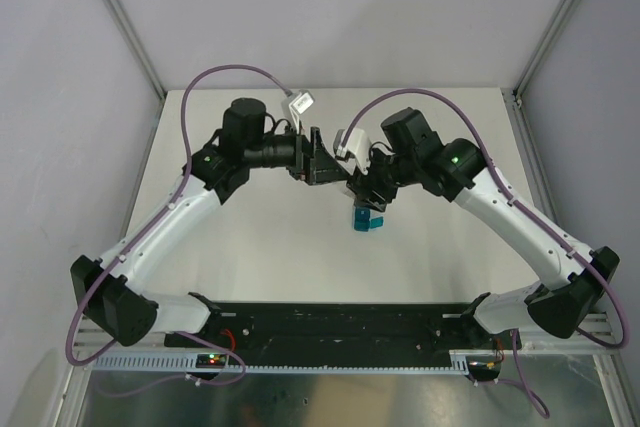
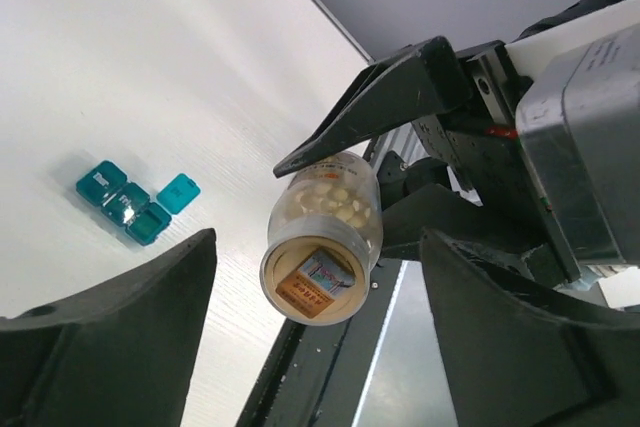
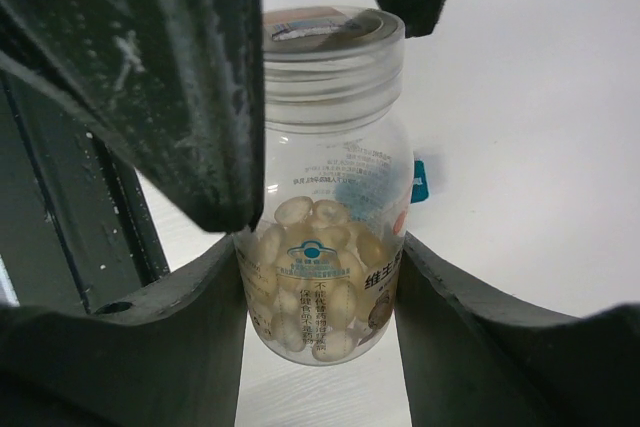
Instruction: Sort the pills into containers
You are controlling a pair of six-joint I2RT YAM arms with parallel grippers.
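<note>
Both arms meet over the middle of the table [image 1: 250,247], and all eyes are on the pill bottle [image 3: 330,137]. The right gripper [image 3: 320,247] grasps it, one finger pressed to each side of the clear body, cap [image 3: 322,32] pointing to 12 o'clock in the right wrist view. Pale pills [image 3: 310,222] are heaped inside the bottle.

The left gripper [image 2: 318,239] is released: its two fingers stand wide apart, at 9 and 3 o'clock of the bottle in its own camera, neither touching it. The labelled cap end faces that camera.

The containers [image 2: 125,204], the teal strip, lie flat on the white table, well away from the bottle at its 9 o'clock in the left wrist view. One lid is folded out at about 1 o'clock from the end compartment. What the compartments hold is too small to tell.

From above, the strip lies just at 6 o'clock of the right gripper, partly under it.
</note>
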